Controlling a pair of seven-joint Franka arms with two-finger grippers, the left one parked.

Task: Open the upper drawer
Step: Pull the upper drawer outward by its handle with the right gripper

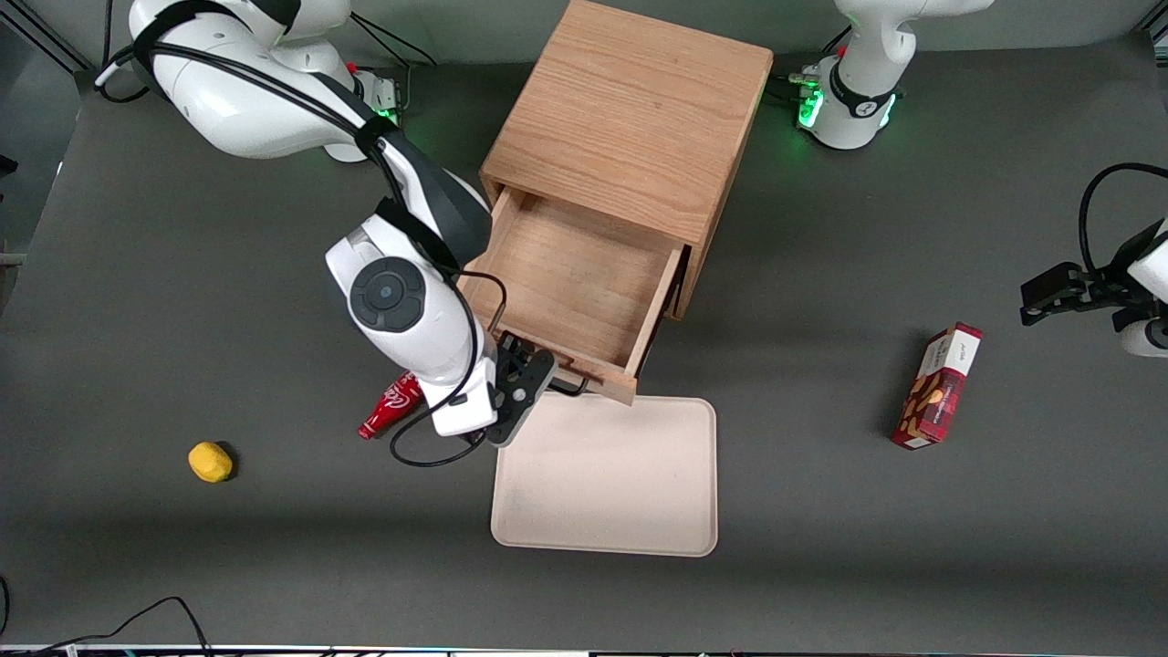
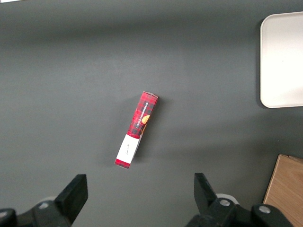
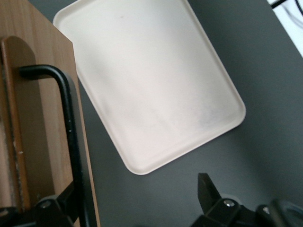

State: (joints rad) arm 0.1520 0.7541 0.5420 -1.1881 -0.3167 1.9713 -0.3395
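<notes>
The wooden cabinet (image 1: 630, 109) stands at the middle of the table. Its upper drawer (image 1: 570, 274) is pulled well out toward the front camera and its tray is empty. The thin black wire handle (image 1: 570, 388) sits on the drawer front. My right gripper (image 1: 525, 392) is at the drawer front, at the handle's end toward the working arm's side. In the right wrist view the gripper (image 3: 137, 203) is open, its jaws wide apart. The handle (image 3: 68, 118) runs along the drawer front (image 3: 38, 118), close beside one finger (image 3: 61, 203). The bottom drawer is hidden.
A cream tray (image 1: 607, 474) lies on the table just in front of the open drawer, seen too in the right wrist view (image 3: 151, 80). A red cola bottle (image 1: 391, 406) lies beside my wrist. A yellow lemon (image 1: 210, 461) lies toward the working arm's end. A red snack box (image 1: 938, 385) lies toward the parked arm's end.
</notes>
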